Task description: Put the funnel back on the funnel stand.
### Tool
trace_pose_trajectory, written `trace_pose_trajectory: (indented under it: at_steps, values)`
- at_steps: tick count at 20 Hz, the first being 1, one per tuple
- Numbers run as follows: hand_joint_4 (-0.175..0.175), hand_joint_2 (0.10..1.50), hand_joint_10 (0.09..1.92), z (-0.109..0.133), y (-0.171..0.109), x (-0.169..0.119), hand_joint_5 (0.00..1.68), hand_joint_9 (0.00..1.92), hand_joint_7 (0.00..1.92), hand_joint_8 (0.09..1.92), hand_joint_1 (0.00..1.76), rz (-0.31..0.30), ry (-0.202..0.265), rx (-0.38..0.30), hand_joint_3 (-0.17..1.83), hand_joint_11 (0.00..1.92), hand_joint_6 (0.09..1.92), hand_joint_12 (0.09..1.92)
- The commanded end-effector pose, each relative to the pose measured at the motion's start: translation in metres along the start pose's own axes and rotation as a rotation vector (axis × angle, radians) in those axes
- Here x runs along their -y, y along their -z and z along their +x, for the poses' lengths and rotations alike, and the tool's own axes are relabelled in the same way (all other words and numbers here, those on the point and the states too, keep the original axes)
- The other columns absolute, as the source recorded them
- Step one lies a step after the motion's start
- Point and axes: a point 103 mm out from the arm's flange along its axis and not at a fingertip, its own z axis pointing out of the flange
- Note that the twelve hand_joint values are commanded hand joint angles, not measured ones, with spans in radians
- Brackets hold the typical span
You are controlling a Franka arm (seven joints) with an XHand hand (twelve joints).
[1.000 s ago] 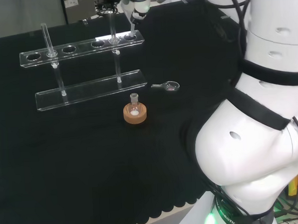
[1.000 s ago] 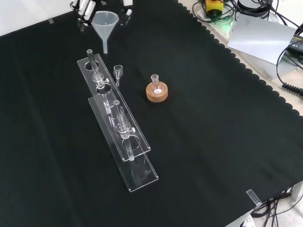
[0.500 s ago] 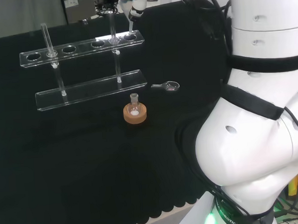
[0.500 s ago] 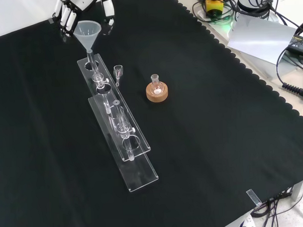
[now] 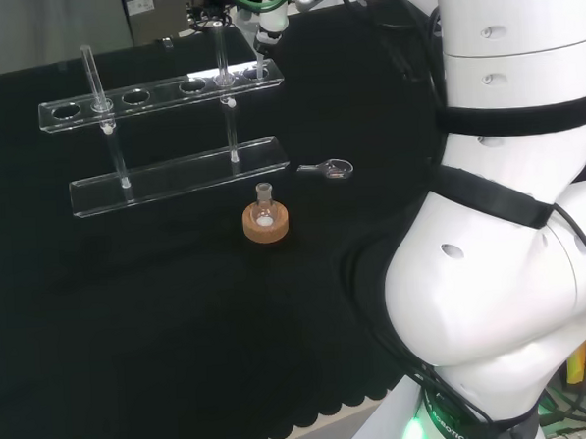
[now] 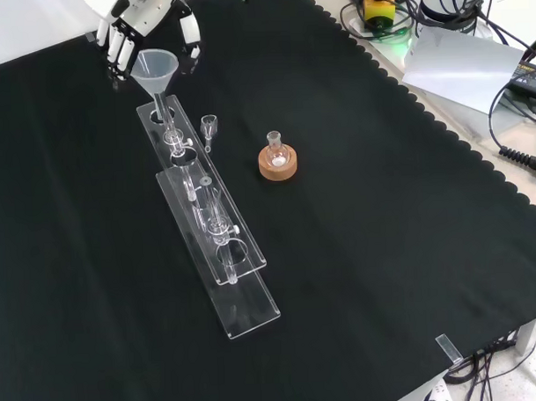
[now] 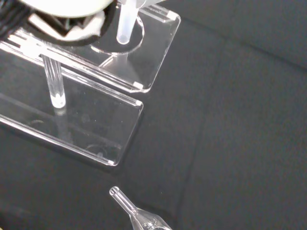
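The hand [image 6: 147,24], fingers curled round the funnel [image 6: 154,68], hangs its stem over the stand's [image 6: 218,222] end hole, not yet seated.

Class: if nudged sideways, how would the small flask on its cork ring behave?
The flask would probably stay put: its round belly sits in the cork ring. Off the ring it would likely roll. It looks like thin glass, so probably light and breakable.

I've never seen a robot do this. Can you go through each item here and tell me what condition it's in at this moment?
Black and white robot hand: fingers curled around the funnel's rim.
Clear plastic funnel: upright, held, stem over the stand's end hole.
Clear acrylic funnel stand: standing on the cloth, a clear tube upright in it.
Small round glass flask: upright on its ring.
Cork ring: flat on the cloth.
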Motion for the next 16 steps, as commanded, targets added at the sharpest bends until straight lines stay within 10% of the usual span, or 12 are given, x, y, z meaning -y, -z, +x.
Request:
trace_pose_trajectory:
  at_steps: [1, 16]
  values:
    - [0.004, 0.65, 0.4, 0.003, -0.005, -0.003, 0.68, 0.88, 0.6, 0.57, 0.91, 0.01, -0.007, 0.024, 0.74, 0.55, 0.57, 1.28]
    - [-0.006, 0.65, 0.4, 0.002, -0.021, -0.025, 0.62, 0.87, 0.58, 0.57, 0.9, 0.02, 0.0, 0.022, 0.74, 0.56, 0.56, 1.27]
